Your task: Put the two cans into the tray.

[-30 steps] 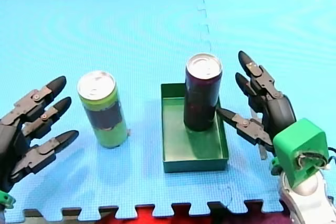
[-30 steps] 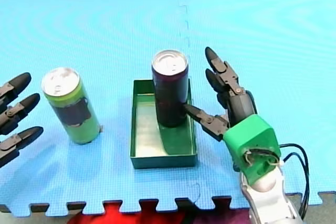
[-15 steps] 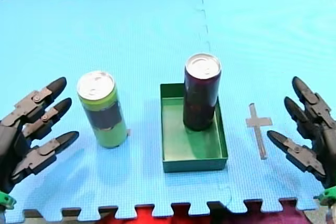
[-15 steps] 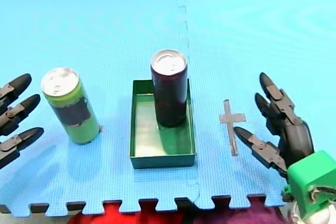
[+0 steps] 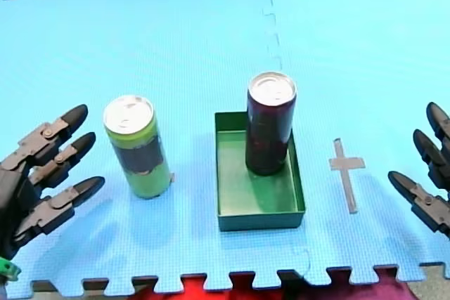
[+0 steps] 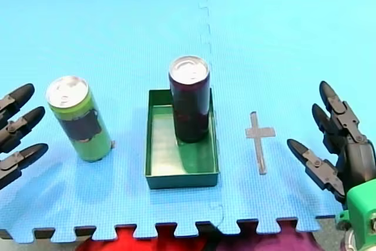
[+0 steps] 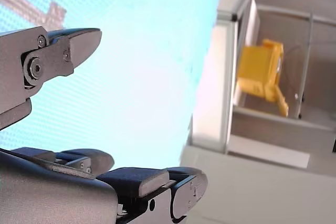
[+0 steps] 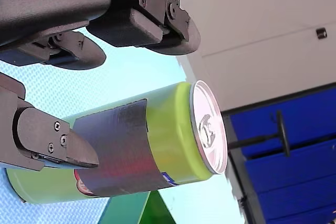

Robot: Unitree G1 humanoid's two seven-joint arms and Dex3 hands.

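Note:
A dark maroon can (image 5: 269, 133) stands upright in the far end of the green tray (image 5: 260, 220) at the middle of the blue mat. A green can with a dark label (image 5: 138, 147) stands upright on the mat to the tray's left, outside it. My left hand (image 5: 84, 149) is at the lower left, a short gap from the green can, holding nothing. My right hand (image 5: 415, 144) is at the far right edge, well away from the tray, also holding nothing. In the second wrist view the green can (image 8: 136, 150) shows close beyond dark fingers (image 8: 52, 145), with no contact.
A grey tape cross (image 5: 346, 173) is stuck to the mat between the tray and my right hand. The blue foam mat (image 5: 211, 47) ends in a toothed front edge just below the tray, with red and purple cloth (image 5: 232, 291) beyond it.
My right hand has let go of the dark can and drawn back to the right edge, uncovering the tape cross. The dark can stays standing in the tray. The left hand has not moved.

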